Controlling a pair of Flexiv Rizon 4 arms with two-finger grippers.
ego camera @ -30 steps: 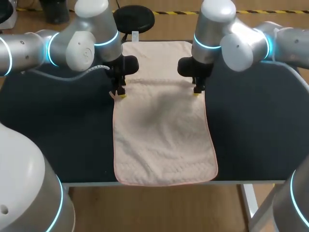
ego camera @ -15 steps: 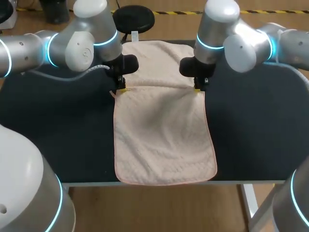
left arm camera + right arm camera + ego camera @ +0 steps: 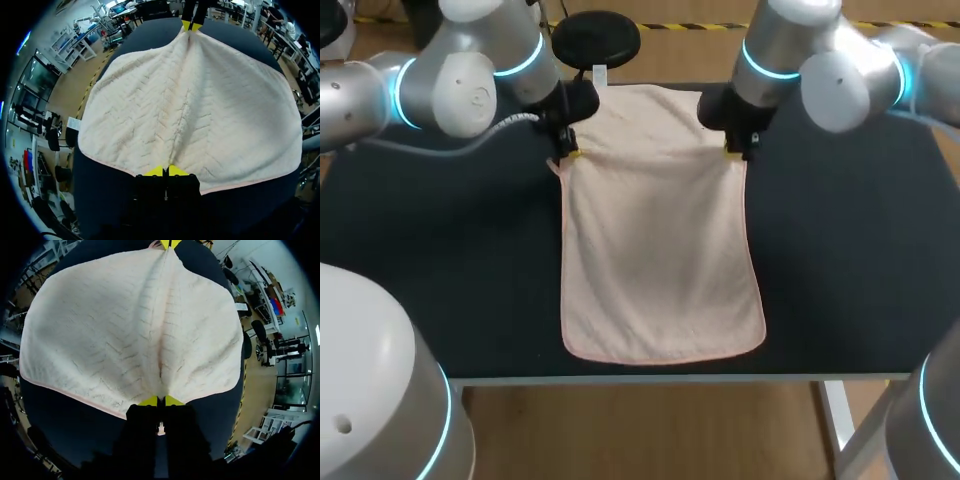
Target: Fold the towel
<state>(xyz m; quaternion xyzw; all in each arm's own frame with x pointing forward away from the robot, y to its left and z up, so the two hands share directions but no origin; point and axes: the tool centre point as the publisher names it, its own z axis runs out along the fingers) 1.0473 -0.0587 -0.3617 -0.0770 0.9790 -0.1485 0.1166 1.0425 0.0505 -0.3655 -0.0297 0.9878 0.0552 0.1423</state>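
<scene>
Surface [image 3: 440, 260], dark and wide, carries a pale pink towel [image 3: 660, 270] down its middle, from the 6 o'clock edge up toward 12. Left arm [image 3: 450, 85] and right arm [image 3: 820, 75] lean in over the far end, covering the towel's 11 and 1 o'clock corners. Left tool [image 3: 568, 155] is clenched on the 10 o'clock hem, right tool [image 3: 733, 152] on the 2 o'clock hem, with the cloth ridged between them. A small white tag [image 3: 599, 72] sits at 12.
</scene>
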